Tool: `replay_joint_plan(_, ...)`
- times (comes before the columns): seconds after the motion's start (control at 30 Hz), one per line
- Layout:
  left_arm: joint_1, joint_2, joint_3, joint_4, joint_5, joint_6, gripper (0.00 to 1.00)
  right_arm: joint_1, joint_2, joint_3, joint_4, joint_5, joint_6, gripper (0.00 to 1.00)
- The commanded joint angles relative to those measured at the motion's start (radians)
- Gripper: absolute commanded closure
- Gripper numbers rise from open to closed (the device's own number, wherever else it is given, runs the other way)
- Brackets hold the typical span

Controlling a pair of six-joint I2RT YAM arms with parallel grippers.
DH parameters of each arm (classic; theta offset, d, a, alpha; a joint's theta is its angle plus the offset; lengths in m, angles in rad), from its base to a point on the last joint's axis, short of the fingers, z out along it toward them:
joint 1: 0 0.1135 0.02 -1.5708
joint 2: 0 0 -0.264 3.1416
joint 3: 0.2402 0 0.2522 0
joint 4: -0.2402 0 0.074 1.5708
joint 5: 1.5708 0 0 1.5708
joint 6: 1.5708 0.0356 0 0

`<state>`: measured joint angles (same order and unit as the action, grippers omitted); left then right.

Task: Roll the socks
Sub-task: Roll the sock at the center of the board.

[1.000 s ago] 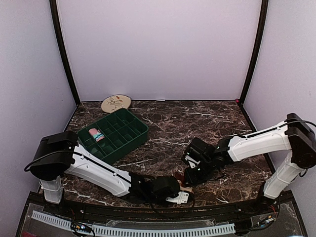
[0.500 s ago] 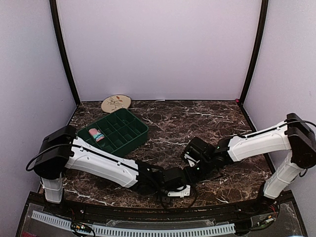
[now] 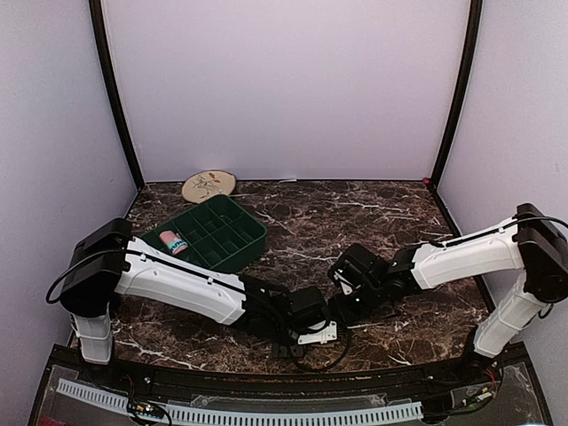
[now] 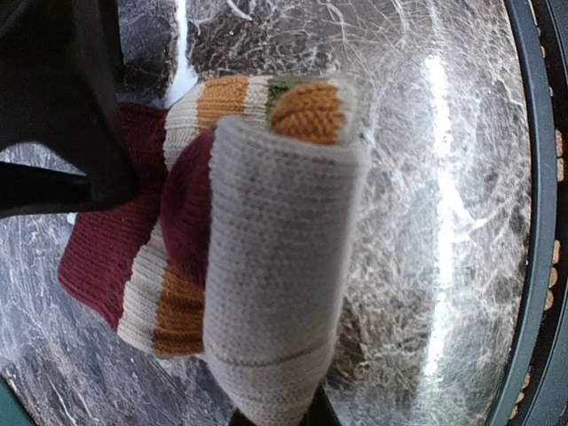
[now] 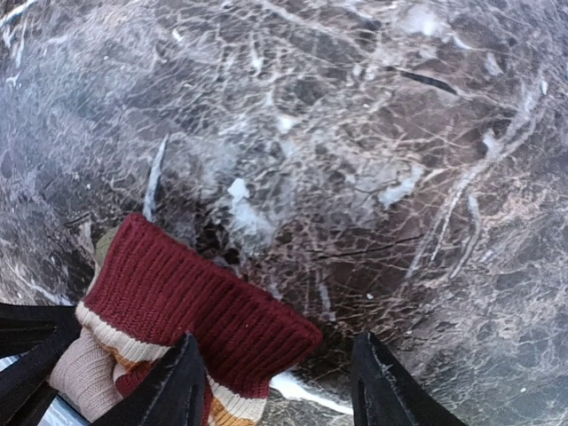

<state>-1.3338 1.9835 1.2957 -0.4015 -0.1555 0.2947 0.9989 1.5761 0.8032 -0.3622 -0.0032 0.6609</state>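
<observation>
The striped sock [image 4: 266,240] is a loose roll of tan, cream, orange and dark red knit, filling the left wrist view. My left gripper [image 4: 275,415] is shut on the roll's tan lower end. The sock's dark red cuff [image 5: 191,302] lies on the marble, partly between the spread fingers [image 5: 182,382] of my right gripper [image 5: 276,348], which is open and grips nothing. From above, both grippers [image 3: 318,330] [image 3: 344,304] meet at the table's front centre and hide this sock. The rolled pink sock [image 3: 173,241] sits in a compartment of the green tray [image 3: 253,232].
A round patterned plate [image 3: 209,185] lies at the back left by the wall. The tray stands left of centre behind my left arm. The table's dark front rim [image 4: 532,222] runs close beside the sock.
My right gripper has opened, leaving the dark red cuff free. My left gripper has carried the sock roll a little to the left.
</observation>
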Motion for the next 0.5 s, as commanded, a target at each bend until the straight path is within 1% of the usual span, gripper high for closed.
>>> replay_joint_plan(0.0, 0.020, -0.009, 0.004, -0.174, 0.090, -0.005, 1.00, -0.013, -0.023, -0.032, 0.031, 0.040, -0.010, 0.42)
replay_joint_plan(0.1, 0.027, -0.009, 0.015, -0.201, 0.108, 0.001, 1.00, -0.016, -0.053, -0.048, 0.056, 0.063, -0.003, 0.41)
replay_joint_plan(0.2, 0.037, -0.004, 0.031, -0.226, 0.132, 0.006, 1.00, -0.021, -0.103, -0.067, 0.073, 0.106, 0.008, 0.38)
replay_joint_plan(0.47, 0.052, 0.019, 0.086, -0.285, 0.179, 0.040, 1.00, -0.028, -0.257, -0.160, 0.072, 0.153, 0.042, 0.37)
